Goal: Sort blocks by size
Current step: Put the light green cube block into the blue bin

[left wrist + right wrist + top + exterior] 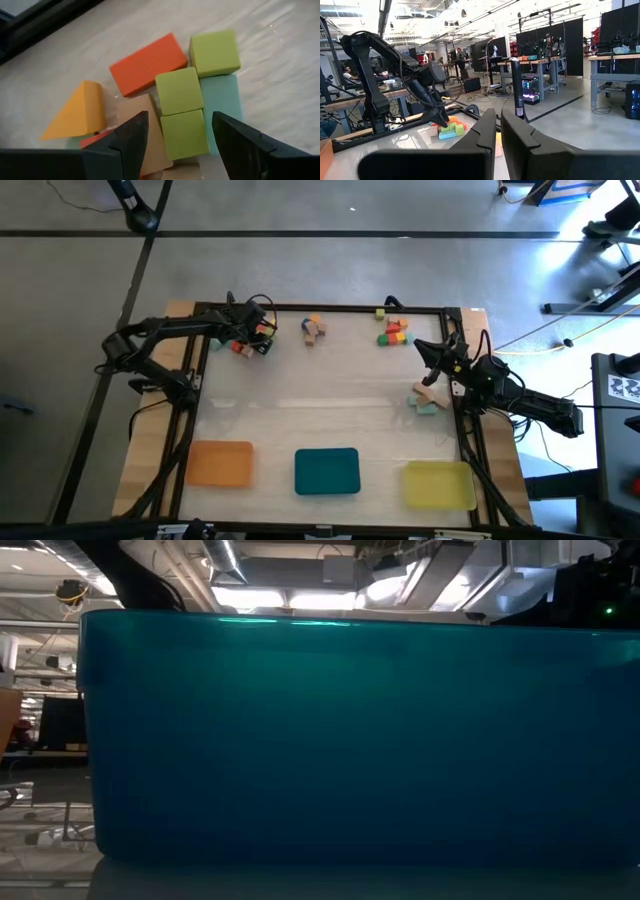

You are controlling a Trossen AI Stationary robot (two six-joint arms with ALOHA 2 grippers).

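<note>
The blocks lie in several small groups on the table's far half. My left gripper (262, 332) hangs open over the far-left group (245, 345). In the left wrist view its fingers (132, 135) stand on either side of a green cube (184, 134). Around that cube lie two more green cubes (178, 90), a mint block (222, 105), an orange-red bar (147, 62), a yellow-orange wedge (77, 110) and a tan block (145, 125). My right gripper (432, 365) is near the right edge, beside a few tan and mint blocks (425, 400). It points level across the table, its fingers (498, 125) all but closed and empty.
Two more block groups lie at the far middle (314, 328) and far right (393, 330). An orange tray (220, 463), a teal tray (327, 471) and a yellow tray (439, 484) stand along the near edge. The teal tray's wall (350, 740) fills the low view.
</note>
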